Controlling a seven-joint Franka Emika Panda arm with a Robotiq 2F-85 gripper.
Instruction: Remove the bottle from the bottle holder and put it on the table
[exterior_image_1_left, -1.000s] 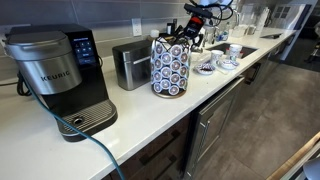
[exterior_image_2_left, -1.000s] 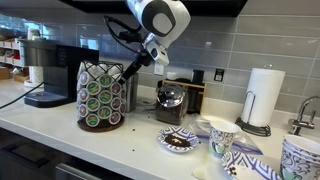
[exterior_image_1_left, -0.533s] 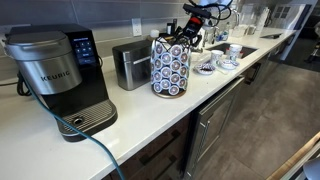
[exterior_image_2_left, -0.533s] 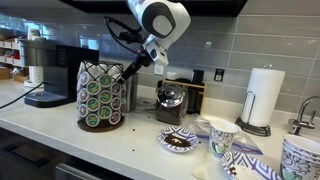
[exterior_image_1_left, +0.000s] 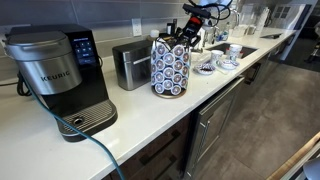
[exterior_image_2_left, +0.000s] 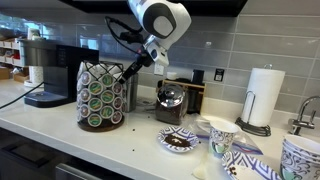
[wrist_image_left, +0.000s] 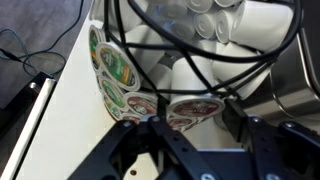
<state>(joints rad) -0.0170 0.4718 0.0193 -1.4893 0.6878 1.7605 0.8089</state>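
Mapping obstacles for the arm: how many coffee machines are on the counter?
1. The black Keurig stands on the white countertop, apart from the pod carousel. Others could be hidden outside the frames.

Gripper (exterior_image_2_left: 128, 70): black, on a white arm with black joints.

Pod rack (exterior_image_2_left: 100, 95), directly beneath the jaws: dark wire frame. Its round lids are green, white and brown in the wrist view (wrist_image_left: 120, 70). In an exterior view (exterior_image_1_left: 170, 68) they look dark blue and white.

Table (exterior_image_1_left: 130, 125): plain white.

Coffee maker (exterior_image_1_left: 55, 75), well apart from the jaws: black with silver trim.

Cable (exterior_image_1_left: 95, 150): teal.

Paper roll (exterior_image_2_left: 264, 97): white.

Cups (exterior_image_2_left: 222, 135): white with a blue pattern.

Wall tiles (exterior_image_2_left: 240, 45) behind the jaws: grey.
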